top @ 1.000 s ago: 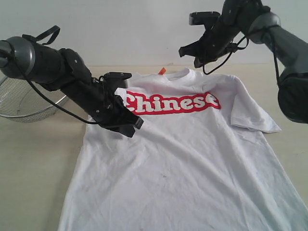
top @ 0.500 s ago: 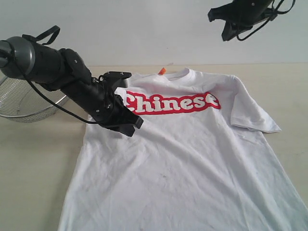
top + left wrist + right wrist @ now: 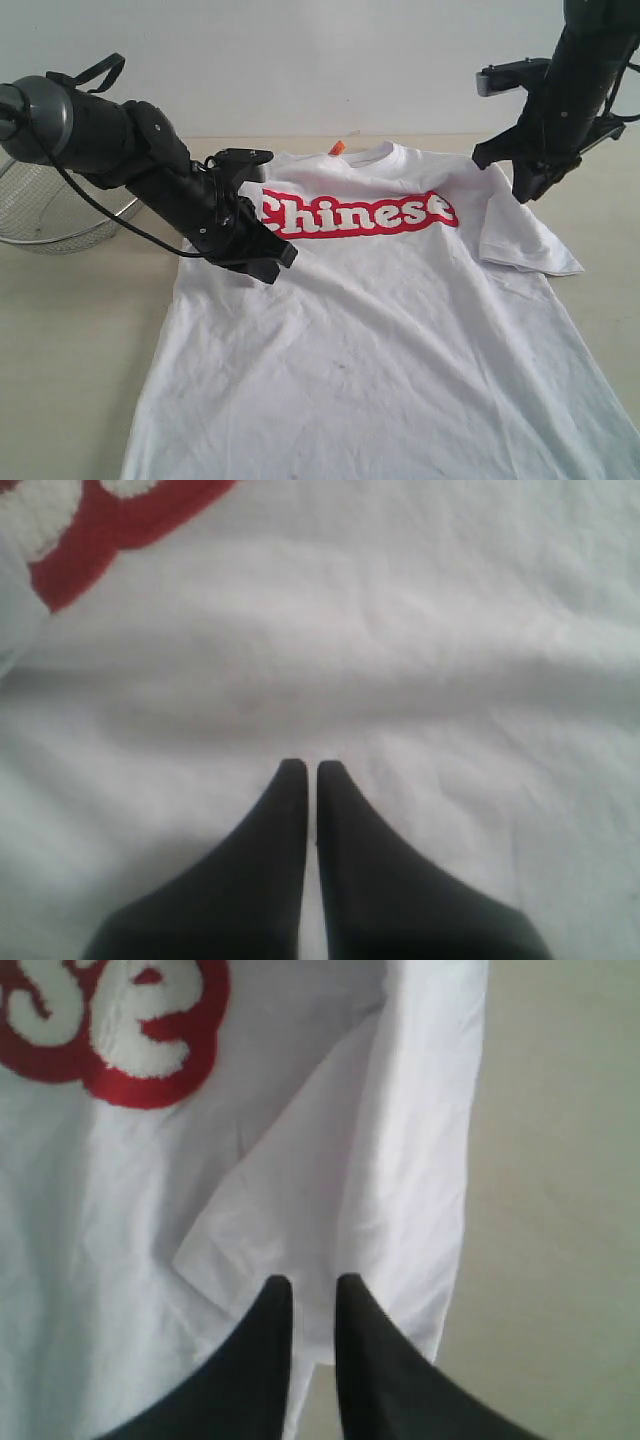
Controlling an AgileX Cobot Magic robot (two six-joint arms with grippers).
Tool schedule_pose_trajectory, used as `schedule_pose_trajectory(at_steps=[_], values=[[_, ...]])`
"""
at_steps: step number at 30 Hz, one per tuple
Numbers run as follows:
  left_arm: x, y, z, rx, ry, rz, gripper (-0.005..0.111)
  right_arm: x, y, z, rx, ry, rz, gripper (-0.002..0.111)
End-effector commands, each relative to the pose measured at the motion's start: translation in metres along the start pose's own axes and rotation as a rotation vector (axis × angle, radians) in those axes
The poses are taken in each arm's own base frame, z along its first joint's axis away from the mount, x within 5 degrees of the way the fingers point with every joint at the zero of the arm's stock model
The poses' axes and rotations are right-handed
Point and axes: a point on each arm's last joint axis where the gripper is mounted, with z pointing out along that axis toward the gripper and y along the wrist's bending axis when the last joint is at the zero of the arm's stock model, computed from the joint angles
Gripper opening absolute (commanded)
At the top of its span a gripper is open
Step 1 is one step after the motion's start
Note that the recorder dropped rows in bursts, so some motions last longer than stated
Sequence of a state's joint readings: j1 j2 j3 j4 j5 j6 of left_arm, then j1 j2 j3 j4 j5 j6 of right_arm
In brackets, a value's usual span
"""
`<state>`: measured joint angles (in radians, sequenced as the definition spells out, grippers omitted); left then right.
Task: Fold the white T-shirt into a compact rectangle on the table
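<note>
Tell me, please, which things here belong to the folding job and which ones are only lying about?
For the job:
- T-shirt, spread flat
- table under it
- left hand, over the chest
- right hand, over a sleeve

Lying about:
- basket, on the table beside the shirt, behind the left arm

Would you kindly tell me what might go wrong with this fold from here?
The right gripper, jaws barely apart over the sleeve, may miss or pinch only one layer. The left gripper is shut over the white T-shirt holding no visible cloth, so it might merely drag and bunch it.
</note>
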<state>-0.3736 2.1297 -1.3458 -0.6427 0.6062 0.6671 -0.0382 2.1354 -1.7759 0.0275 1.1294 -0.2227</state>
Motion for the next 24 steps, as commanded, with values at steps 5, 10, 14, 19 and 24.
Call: schedule_pose_trajectory(at_steps=[5,10,14,19,24], values=[[-0.003,0.001,-0.001,-0.008,-0.013,-0.007,0.004,-0.013,-0.008,0.013,0.069,-0.115,0.003,0.053],[-0.002,0.001,-0.001,-0.005,-0.010,-0.007,0.004,-0.014,-0.013,0.051,0.098,-0.079,0.019,0.051],[-0.002,0.001,-0.001,-0.005,-0.010,-0.007,0.004,-0.015,-0.015,0.054,0.117,-0.087,0.035,0.050],[-0.002,0.001,-0.001,-0.005,-0.010,-0.007,0.004,-0.011,-0.027,0.058,0.126,-0.068,0.078,0.046],[-0.002,0.001,-0.001,-0.006,-0.011,-0.007,0.004,-0.004,-0.036,0.067,0.091,-0.025,0.121,-0.001]])
